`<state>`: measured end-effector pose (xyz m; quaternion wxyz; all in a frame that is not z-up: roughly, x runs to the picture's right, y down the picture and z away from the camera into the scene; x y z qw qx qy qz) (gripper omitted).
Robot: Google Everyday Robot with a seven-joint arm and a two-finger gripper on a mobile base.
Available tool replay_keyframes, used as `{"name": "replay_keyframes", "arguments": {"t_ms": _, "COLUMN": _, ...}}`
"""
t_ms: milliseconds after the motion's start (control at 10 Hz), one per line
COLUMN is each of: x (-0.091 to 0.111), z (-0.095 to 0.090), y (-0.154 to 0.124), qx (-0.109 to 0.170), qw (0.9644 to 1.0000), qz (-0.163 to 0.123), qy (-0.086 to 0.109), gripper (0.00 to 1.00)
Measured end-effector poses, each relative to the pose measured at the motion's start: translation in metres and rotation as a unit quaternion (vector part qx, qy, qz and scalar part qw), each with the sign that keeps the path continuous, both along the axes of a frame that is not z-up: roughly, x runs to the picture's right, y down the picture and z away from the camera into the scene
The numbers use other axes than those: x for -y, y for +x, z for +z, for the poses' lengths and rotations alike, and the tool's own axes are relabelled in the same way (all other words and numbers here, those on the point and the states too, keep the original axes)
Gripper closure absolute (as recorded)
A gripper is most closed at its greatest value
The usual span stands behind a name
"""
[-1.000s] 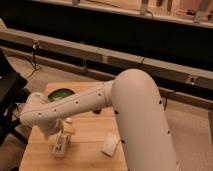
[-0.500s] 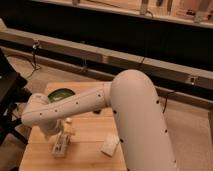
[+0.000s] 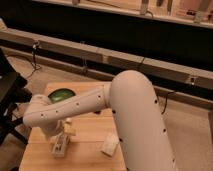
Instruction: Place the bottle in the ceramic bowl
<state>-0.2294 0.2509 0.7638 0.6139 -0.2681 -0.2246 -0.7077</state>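
Wide-open, empty gripper (image 3: 66, 131) hovers just above the bottle (image 3: 58, 145); it should straddle the bottle squarely before closing, the ceramic bowl (image 3: 61, 94) lying beyond it.

White dotted arm (image 3: 135, 115), pale end tool (image 3: 60, 143)

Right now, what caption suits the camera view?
Open hand over the bottle on the wooden table; ceramic bowl behind, white packet to the right.
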Motion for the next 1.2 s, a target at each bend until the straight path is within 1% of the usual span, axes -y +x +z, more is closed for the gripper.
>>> {"name": "replay_keyframes", "arguments": {"t_ms": 1200, "x": -0.011, "z": 0.011, "y": 0.011, "qx": -0.002, "qw": 1.0000, "qz": 0.003, "qy": -0.004, "gripper": 0.20}}
